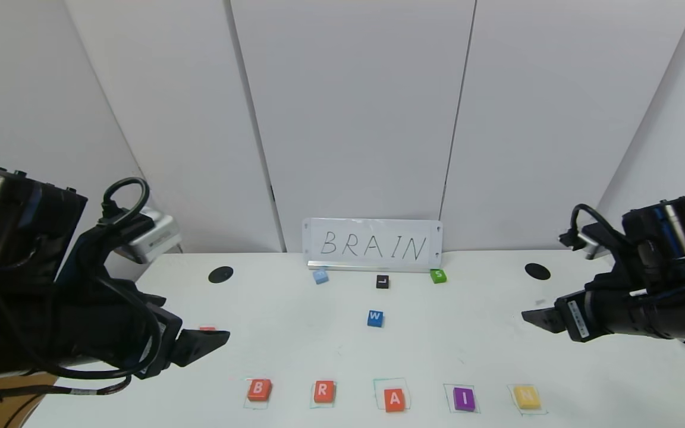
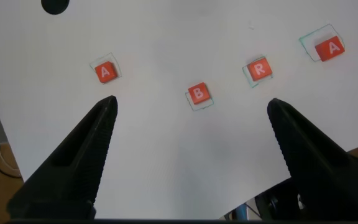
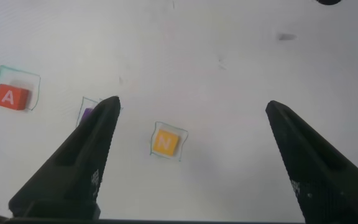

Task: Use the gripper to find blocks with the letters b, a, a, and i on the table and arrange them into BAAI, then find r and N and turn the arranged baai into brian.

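On the white table [image 1: 295,351] a front row in green squares reads B [image 1: 258,389], R [image 1: 323,391], A [image 1: 394,399], purple I [image 1: 464,398], yellow N [image 1: 526,396]. The second A [image 1: 207,328] lies apart at the left, mostly hidden behind my left gripper [image 1: 209,342]. The left gripper [image 2: 192,104] is open and empty above the table, with A [image 2: 105,72], B [image 2: 198,94], R [image 2: 260,69] and A [image 2: 329,48] beyond it. My right gripper [image 1: 536,318] is open and empty [image 3: 192,104] above N [image 3: 165,142]; I [image 3: 87,114] is half hidden by a finger.
A sign reading BRAIN [image 1: 372,245] stands at the back. In front of it lie a pale blue block [image 1: 320,276], a black L [image 1: 382,282], a green S [image 1: 437,275] and a blue W [image 1: 375,318]. Two black holes [image 1: 220,274] [image 1: 537,271] mark the table.
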You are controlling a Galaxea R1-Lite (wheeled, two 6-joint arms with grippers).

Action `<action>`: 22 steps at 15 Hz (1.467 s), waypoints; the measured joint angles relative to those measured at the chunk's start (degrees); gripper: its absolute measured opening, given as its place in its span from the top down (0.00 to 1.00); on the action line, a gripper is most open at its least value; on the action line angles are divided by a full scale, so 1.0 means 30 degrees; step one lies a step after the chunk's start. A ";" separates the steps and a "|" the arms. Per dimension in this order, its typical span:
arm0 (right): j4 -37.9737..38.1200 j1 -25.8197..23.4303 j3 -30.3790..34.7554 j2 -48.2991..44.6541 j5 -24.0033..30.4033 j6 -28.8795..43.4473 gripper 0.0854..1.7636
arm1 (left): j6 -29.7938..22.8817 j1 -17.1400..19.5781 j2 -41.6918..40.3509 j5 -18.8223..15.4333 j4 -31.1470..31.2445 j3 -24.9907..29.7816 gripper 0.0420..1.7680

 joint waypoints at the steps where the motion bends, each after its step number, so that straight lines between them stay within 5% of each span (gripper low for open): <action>1: -0.0130 -0.0634 0.0191 -0.0565 -0.0093 -0.0073 0.05 | 0.0000 0.0593 -0.0130 -0.0045 -0.0378 0.0406 0.03; 5: -0.0293 -0.2678 0.0394 -0.2666 0.0089 -0.0110 0.04 | 0.0073 0.3629 -0.0699 -0.0447 -0.4592 0.2125 0.03; 9: -0.0183 -0.4210 0.0642 -0.5498 0.2028 -0.0110 0.04 | 0.0065 0.5547 -0.2682 -0.1345 -0.5384 0.2861 0.03; 22: 0.2109 -0.5205 0.1654 -2.2024 0.2113 -0.2682 0.04 | 0.0191 0.5835 -1.6567 -0.1686 -0.4417 0.3356 0.03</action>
